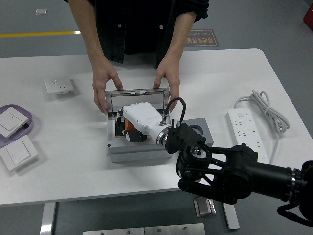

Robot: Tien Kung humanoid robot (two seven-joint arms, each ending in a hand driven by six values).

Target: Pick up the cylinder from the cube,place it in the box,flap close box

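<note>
My right hand (128, 131), white with a black arm behind it, reaches down into the open grey metal box (139, 152) at the table's middle. Its fingers curl around the orange cylinder (128, 125), which shows only partly under the palm, inside the box. The box's lid (139, 99) stands up at the far side. A person's two hands (103, 87) hold the lid's corners. The grey cube (200, 131), with a round hole on top, sits right of the box, partly hidden by my wrist.
A white power strip (247, 133) with its coiled cable lies at the right. At the left are a purple tray (24, 128) holding a switch, a loose wall switch (18, 152) and a white socket (58, 86).
</note>
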